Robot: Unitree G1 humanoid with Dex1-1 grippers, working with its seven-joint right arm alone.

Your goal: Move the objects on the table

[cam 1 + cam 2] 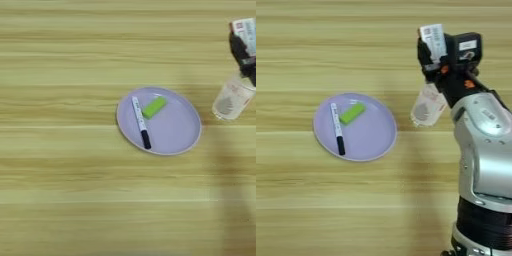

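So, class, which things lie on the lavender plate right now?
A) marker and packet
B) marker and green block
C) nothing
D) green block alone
B: the marker and green block lie on the plate, while the packet is up in the gripper.

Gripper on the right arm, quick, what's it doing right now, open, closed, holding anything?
Right gripper: closed on the small packet, held up above the table, away from the plate.
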